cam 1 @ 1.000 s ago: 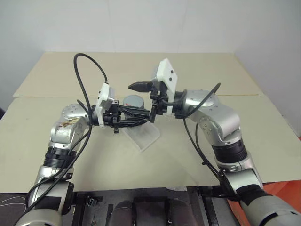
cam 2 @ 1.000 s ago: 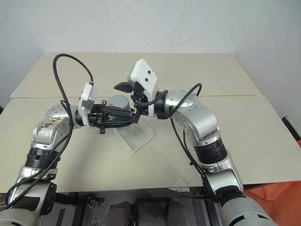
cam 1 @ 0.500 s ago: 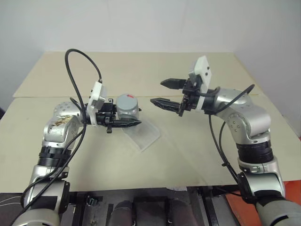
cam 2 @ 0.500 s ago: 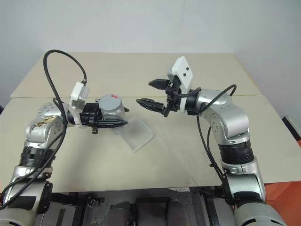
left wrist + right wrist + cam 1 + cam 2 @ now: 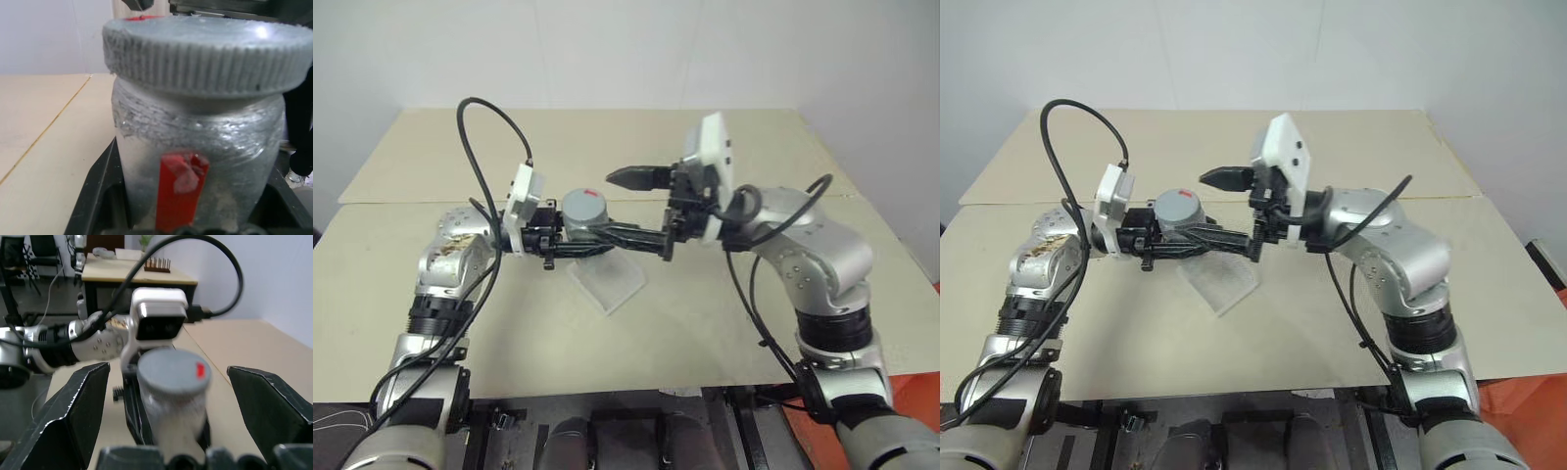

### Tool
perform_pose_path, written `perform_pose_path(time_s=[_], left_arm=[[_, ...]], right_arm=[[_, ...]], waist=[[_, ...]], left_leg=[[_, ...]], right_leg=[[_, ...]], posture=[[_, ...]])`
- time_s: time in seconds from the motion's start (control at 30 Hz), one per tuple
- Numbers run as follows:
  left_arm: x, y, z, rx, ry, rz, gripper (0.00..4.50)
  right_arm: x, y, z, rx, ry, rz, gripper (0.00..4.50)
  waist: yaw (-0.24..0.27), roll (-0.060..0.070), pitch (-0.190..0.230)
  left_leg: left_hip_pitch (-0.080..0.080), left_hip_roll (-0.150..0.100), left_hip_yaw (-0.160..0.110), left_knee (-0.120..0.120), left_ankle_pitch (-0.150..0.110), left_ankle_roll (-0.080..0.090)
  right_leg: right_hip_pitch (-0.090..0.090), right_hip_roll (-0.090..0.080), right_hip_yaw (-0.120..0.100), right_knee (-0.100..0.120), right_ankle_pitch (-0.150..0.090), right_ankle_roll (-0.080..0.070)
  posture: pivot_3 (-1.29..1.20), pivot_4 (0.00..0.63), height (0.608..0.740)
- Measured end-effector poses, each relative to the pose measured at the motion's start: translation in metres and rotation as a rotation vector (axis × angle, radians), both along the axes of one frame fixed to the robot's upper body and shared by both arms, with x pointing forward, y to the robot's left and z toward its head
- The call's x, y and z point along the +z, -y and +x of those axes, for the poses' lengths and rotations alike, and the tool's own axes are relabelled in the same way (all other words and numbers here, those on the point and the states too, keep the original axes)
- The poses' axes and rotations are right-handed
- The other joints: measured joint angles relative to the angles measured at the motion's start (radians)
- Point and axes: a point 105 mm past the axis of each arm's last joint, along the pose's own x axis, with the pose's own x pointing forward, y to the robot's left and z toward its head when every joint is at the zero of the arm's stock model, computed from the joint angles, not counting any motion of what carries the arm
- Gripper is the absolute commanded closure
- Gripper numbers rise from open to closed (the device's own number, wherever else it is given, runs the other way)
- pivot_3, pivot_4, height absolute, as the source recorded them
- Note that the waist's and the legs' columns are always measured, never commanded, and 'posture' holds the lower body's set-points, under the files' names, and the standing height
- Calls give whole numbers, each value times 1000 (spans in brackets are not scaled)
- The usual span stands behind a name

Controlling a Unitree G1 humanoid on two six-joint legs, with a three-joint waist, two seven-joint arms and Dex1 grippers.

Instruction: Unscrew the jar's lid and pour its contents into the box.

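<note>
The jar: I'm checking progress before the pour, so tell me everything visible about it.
The jar is a small silvery-clear cylinder with a red label strip, upright, held above the table over the box by the shut left gripper. Its ribbed grey lid is still on. The open right gripper straddles it without visibly touching.

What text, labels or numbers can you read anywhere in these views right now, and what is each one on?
No readable text anywhere.
Jar, held in the left gripper: a red-and-white label on its side, no letters legible.
Lid: a small red mark on top, no characters.
Box: no markings visible.
Background items in the right wrist view: too blurred to read.
</note>
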Motion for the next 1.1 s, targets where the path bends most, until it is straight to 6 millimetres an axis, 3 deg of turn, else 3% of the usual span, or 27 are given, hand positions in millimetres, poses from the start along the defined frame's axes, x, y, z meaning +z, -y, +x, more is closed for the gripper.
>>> perform_pose_path(time_s=[0.2, 0.37, 1.1], left_arm=[[0, 3, 0, -8, 2, 1, 2557], [0, 2, 0, -3, 2, 3, 2557], [0, -2, 3, 27, 3, 16, 2557]], right_arm=[[-2, -17, 17, -101, 19, -34, 41], [-4, -23, 19, -109, 17, -43, 41], [-8, -5, 21, -100, 3, -74, 41]], waist=[[0, 0, 0], [1, 0, 0], [1, 0, 0]], left_leg=[[0, 0, 0, 0, 0, 0], [-1, 0, 0, 0, 0, 0], [-1, 0, 0, 0, 0, 0]], right_leg=[[0, 0, 0, 1, 0, 0], [0, 0, 0, 1, 0, 0], [0, 0, 0, 1, 0, 0]], posture=[[0, 150, 740], [0, 150, 740], [0, 150, 740]])
